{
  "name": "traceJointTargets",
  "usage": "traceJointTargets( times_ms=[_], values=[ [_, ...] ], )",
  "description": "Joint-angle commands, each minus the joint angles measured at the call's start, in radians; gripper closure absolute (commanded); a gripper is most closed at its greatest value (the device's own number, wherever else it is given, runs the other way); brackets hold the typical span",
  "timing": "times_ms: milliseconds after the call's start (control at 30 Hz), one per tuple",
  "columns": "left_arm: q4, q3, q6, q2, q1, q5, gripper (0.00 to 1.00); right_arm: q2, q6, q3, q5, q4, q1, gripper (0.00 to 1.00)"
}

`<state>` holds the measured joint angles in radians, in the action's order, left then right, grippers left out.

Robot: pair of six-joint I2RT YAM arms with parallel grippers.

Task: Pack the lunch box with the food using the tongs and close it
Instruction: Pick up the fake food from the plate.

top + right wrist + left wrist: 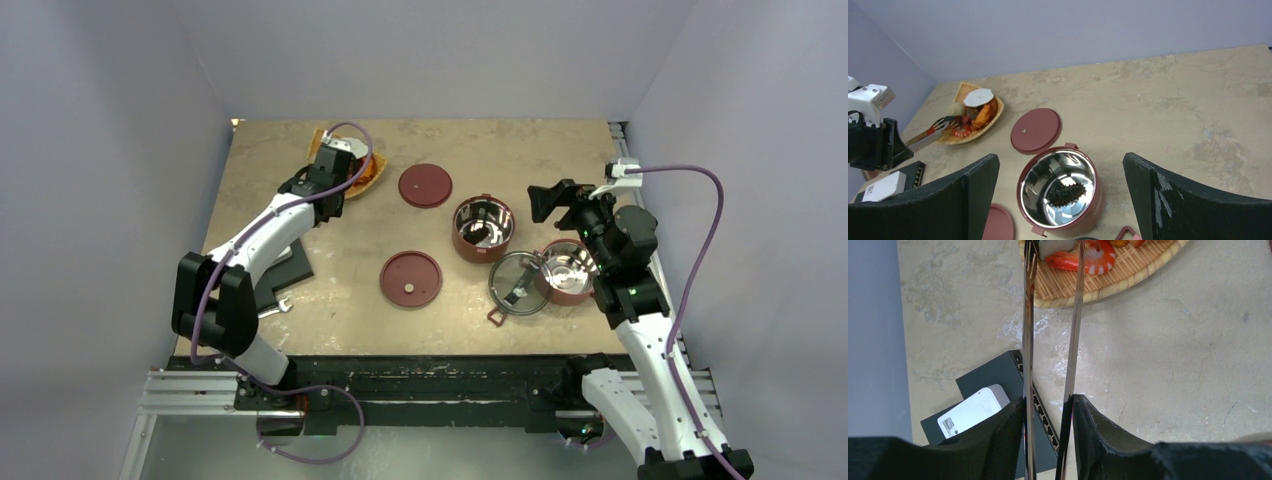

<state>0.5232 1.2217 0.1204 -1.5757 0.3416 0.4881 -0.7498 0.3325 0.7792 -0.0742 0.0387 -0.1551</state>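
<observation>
The left gripper (1048, 412) was closed partway on the tongs (1075, 330), its 2 pads squeezing the slim arms, with a narrow gap left between them. The tong ends reached over the woven tray (1128, 277), well to the far left of the steel-lined bowl (1095, 205), and crossed an orange shrimp (1088, 262). Whether they touched it could not be told. A white slice (979, 97) rested on top of the other food on that tray. The right gripper (1060, 162) hung high over the table, to the right of the bowl, jaws spread wide and holding nothing. 1 dark piece (1065, 194) lay inside the bowl. 1 disc lid (425, 186) lay just beyond it to the left, and another (411, 278) lay nearer and left. The second bowl (562, 280) and the clear lid (517, 283) sat just near-right of it.
</observation>
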Motion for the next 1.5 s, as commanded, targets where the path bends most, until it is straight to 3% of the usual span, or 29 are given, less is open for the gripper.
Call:
traceJointTargets(
  times_ms=[0,700,1233,1367,1467],
  values=[
    [0.003,0.053,0.008,-0.008,-0.003,0.055,0.61,0.014,0.008,-0.010,-0.018,-0.028,0.000,0.03],
    [-0.012,0.058,0.007,-0.008,-0.006,0.061,0.70,0.017,0.010,-0.015,-0.024,-0.033,0.000,0.05],
    [-0.083,-0.014,0.001,0.139,-0.006,0.039,0.80,0.033,0.011,-0.006,-0.012,-0.013,0.000,0.07],
    [-0.084,-0.025,0.012,0.177,-0.006,0.013,0.80,0.035,0.011,-0.001,-0.009,-0.010,0.000,0.07],
    [-0.115,-0.047,0.008,0.232,-0.006,-0.098,0.80,0.036,0.008,0.002,-0.005,-0.006,0.000,0.07]
  ],
)
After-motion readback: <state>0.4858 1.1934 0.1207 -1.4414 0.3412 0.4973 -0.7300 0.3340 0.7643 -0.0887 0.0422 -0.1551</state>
